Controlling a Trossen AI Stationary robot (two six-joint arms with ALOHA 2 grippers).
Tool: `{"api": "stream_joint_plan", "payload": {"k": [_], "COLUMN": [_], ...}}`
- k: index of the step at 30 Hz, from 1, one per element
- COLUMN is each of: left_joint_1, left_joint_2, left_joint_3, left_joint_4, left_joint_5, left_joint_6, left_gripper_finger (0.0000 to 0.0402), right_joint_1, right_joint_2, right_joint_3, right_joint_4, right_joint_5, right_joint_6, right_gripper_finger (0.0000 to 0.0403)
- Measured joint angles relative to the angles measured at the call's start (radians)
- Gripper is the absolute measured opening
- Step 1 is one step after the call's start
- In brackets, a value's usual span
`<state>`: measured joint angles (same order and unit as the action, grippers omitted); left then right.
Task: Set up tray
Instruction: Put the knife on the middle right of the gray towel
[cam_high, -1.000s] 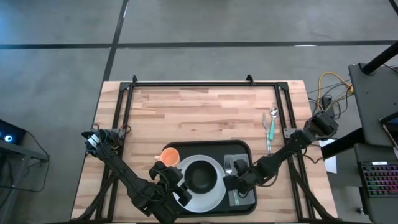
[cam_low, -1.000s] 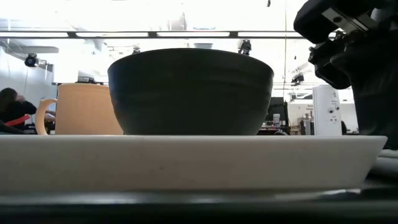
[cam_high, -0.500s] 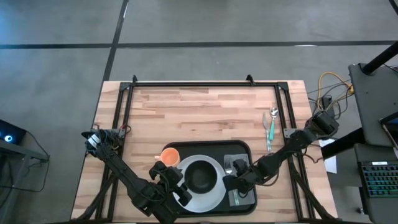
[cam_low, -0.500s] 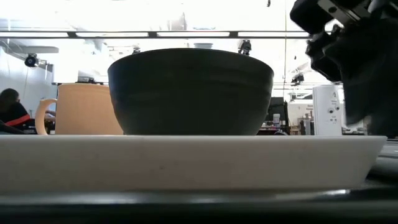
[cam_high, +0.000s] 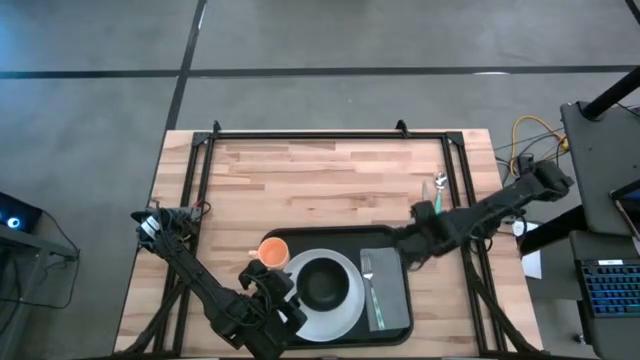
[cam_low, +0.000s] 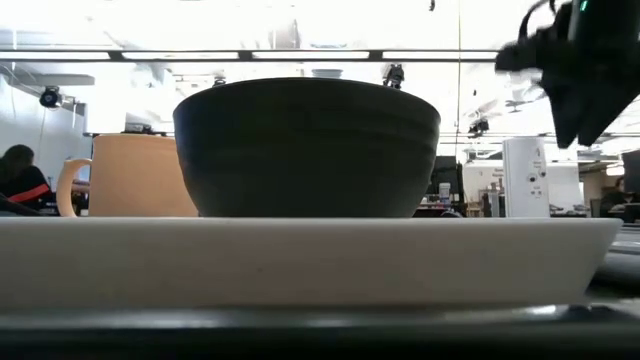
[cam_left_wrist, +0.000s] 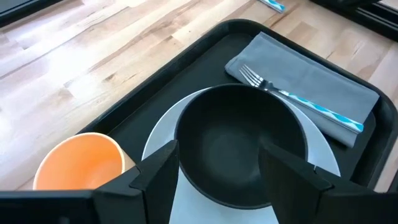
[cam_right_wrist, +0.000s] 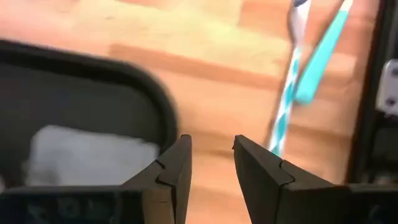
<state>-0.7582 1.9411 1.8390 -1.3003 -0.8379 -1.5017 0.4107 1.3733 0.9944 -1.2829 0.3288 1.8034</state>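
Sitting near the front edge of the wooden table (cam_high: 320, 180), the tray (cam_high: 392, 238) is black, flat and stiff, and it carries 1 white plate (cam_high: 345, 315), 1 dark bowl (cam_high: 324, 283), 1 orange cup (cam_high: 274, 251) and 1 grey napkin (cam_high: 392, 290) with a fork (cam_high: 371, 287) on it. Loaded like this it looks fairly heavy and smooth, so the raised rim seems the safest hold. The right gripper (cam_high: 412, 240) hovers over the tray's far right corner, fingers narrowly apart and empty, facing 2 teal-handled utensils (cam_high: 436, 205) on the wood. The left gripper (cam_high: 285, 295) waits half open at the plate.
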Motion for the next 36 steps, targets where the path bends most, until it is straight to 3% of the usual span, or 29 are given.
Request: {"api": "stream_joint_plan", "payload": {"k": [7,13,18,25,36], "left_joint_1": [0.0,0.0,0.0,0.002,0.002], "left_joint_2": [0.0,0.0,0.0,0.0,0.0], "left_joint_3": [-0.005,-0.013,-0.026,-0.05,-0.053], "left_joint_4": [0.009,0.019,0.023,0.05,0.069], "left_joint_5": [0.0,-0.001,-0.003,-0.002,-0.004], "left_joint_6": [0.0,0.0,0.0,-0.006,-0.053], "left_gripper_finger": [0.0199,0.0199,0.0199,0.0199,0.0199], "right_joint_1": [-0.208,-0.329,-0.401,-0.404,-0.403], "right_joint_2": [-0.154,-0.241,-0.201,-0.076,0.1], "right_joint_3": [-0.254,-0.35,-0.362,-0.363,-0.384], "right_joint_4": [0.083,0.177,0.19,0.198,0.24], "right_joint_5": [-0.138,-0.138,-0.147,-0.14,-0.24], "right_joint_6": [-0.106,-0.205,-0.204,-0.019,-0.144], "right_gripper_finger": [0.0109,0.0107,0.0107,0.0109,0.0109]}}
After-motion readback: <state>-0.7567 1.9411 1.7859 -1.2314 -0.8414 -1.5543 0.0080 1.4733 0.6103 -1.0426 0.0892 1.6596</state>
